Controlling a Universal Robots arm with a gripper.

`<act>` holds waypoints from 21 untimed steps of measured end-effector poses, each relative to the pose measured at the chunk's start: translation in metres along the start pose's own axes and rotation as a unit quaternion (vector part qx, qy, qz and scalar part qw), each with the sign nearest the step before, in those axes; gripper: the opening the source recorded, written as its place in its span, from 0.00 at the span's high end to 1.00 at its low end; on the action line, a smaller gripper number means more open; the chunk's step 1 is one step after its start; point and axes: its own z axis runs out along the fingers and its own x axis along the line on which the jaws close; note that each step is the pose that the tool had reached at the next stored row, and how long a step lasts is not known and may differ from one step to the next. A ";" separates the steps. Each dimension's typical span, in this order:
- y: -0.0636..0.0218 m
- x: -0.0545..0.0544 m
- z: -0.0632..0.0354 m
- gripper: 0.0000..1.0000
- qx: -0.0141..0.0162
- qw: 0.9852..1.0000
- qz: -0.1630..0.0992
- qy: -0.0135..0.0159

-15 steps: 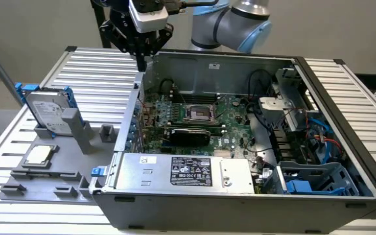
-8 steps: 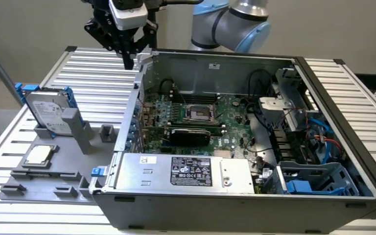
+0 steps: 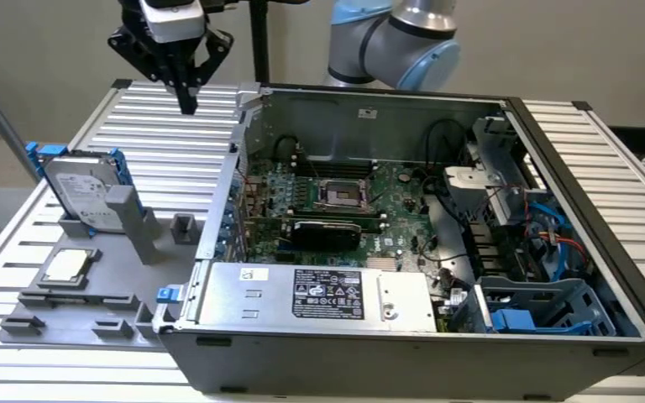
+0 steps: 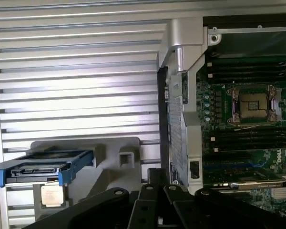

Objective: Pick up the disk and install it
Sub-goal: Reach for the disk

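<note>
A ribbed aluminium table (image 3: 154, 126) carries an open computer case (image 3: 412, 353), its motherboard (image 3: 356, 197) and power supply (image 3: 322, 294) exposed. At the upper left of the exterior view the gripper (image 3: 187, 105) hangs above the table just outside the case's corner, fingers pressed together, pinching nothing. The disk (image 3: 81, 191), blue-railed, stands upright and slightly tilted in a grey fixture (image 3: 98, 311) at the left of that view, well apart from the gripper. A small square chip (image 3: 65, 266) lies on the fixture just in front of it. A blue cage (image 3: 547, 306) sits in the case's lower right corner.
</note>
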 end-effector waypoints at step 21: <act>0.0022 0.096 0.0089 0.89 0.014 1.000 0.000 0.000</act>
